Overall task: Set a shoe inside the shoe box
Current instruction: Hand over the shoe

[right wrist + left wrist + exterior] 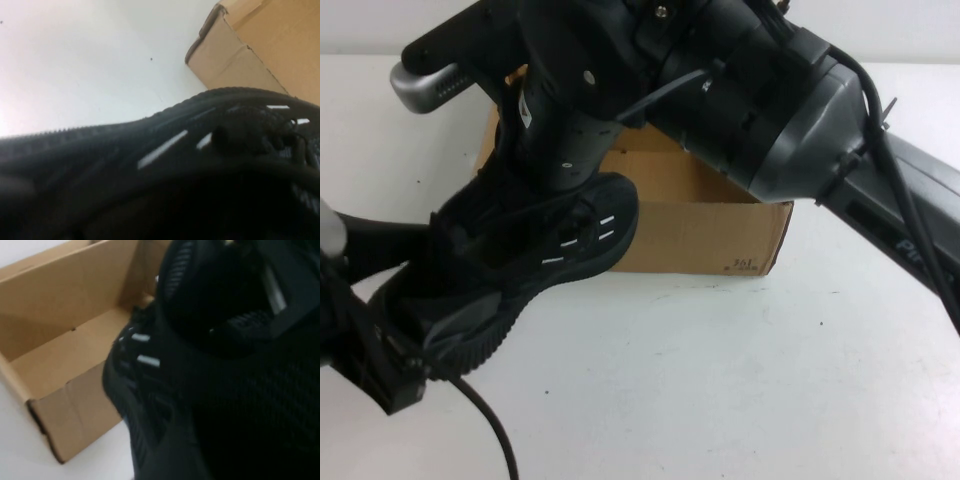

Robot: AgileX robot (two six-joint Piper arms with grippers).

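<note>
The black knit shoe [520, 270] hangs tilted off the table at the box's front left corner, its toe over the front wall. It fills the left wrist view [225, 390] and the right wrist view [200, 165]. The open brown shoe box [700, 235] stands behind it, inside bare [65, 355], one corner showing [250, 55]. My right gripper [565, 165] reaches down from above into the lace area and is shut on the shoe. My left gripper [415, 320] sits at the shoe's heel end, at the lower left; the shoe hides its tip.
The right arm's thick body [770, 110] crosses over the back of the box. A cable [490, 430] trails from the left arm over the white table [740, 380] in front.
</note>
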